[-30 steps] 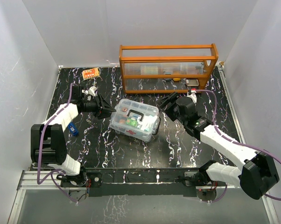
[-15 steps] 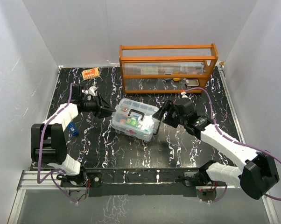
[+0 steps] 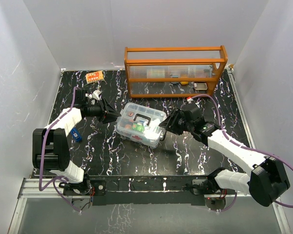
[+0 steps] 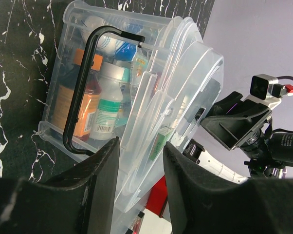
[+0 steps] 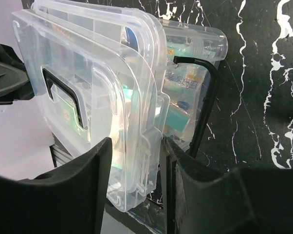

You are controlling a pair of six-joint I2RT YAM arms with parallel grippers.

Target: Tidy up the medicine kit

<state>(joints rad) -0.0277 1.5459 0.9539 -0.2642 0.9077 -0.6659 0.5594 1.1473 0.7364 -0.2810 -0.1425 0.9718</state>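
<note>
Clear plastic, the medicine kit (image 3: pixel 139 124) sat near the table's (image 3: pixel 137 161) middle, holding labelled bottles (image 4: pixel 107 105) and packets, their print unreadable, with a red cross (image 3: pixel 136 138) on its near side. The left gripper (image 3: pixel 115 117) and right gripper (image 3: pixel 163 126) straddled its ends; whether they pinched it could not be told.

A red cross (image 3: pixel 135 137) marks the near side wall of the clear medicine kit (image 3: pixel 139 122), while blue characters on a packet (image 5: pixel 178 80) inside it and the print on a bottle label (image 4: pixel 106 119) are too blurred to read.
</note>
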